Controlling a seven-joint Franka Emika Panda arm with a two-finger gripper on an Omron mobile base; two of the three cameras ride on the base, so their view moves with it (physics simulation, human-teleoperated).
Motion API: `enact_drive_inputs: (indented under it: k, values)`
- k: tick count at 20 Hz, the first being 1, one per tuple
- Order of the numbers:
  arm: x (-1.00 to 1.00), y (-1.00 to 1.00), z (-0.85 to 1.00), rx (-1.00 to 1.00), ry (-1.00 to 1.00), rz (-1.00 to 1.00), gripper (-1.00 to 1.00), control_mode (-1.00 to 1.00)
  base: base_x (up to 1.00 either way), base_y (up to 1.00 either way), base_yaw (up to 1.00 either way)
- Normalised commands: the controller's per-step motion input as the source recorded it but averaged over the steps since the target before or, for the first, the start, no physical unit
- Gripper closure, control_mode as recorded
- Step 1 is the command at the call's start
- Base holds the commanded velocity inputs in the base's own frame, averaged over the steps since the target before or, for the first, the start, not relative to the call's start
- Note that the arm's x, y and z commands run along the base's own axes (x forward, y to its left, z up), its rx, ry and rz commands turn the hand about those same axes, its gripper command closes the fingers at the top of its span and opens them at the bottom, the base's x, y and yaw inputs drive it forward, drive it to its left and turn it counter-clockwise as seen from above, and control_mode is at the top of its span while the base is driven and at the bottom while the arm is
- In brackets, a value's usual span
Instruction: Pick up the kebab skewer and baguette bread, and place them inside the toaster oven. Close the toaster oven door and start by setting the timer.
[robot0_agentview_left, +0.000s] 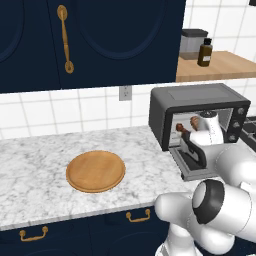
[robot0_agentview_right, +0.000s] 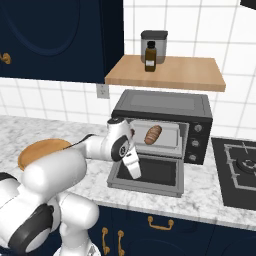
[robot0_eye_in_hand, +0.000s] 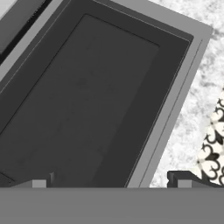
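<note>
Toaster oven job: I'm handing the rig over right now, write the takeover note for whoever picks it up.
Gripper: open, holding nothing, hanging over the lowered toaster oven door; in the hand view its fingertips straddle the door's handle edge.
Baguette bread: lying inside the toaster oven.
Kebab skewer: reddish-brown chunks show inside the oven in the left base view, partly hidden by the arm.
Wooden plate: on the counter, nothing on it.
Done: both foods appear to be loaded.
Left: swing the door up shut, then turn the timer knob on the right-hand panel.
</note>
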Motion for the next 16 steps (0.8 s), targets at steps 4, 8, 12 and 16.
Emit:
enact_drive_inputs:
  k: [4, 8, 12, 16]
  values:
    - [0.27, 0.08, 0.0, 0.0, 0.0, 0.0, -1.0, -1.0, 0.0, 0.0, 0.0]
    - [0.33, 0.0, 0.0, 0.0, 0.0, 0.0, -1.0, -1.0, 0.0, 0.0, 0.0]
    - [0.25, -0.03, 0.0, 0.0, 0.0, 0.0, -1.0, -1.0, 0.0, 0.0, 0.0]
    - [0.18, -0.17, 0.0, 0.0, 0.0, 0.0, -1.0, -1.0, 0.0, 0.0, 0.0]
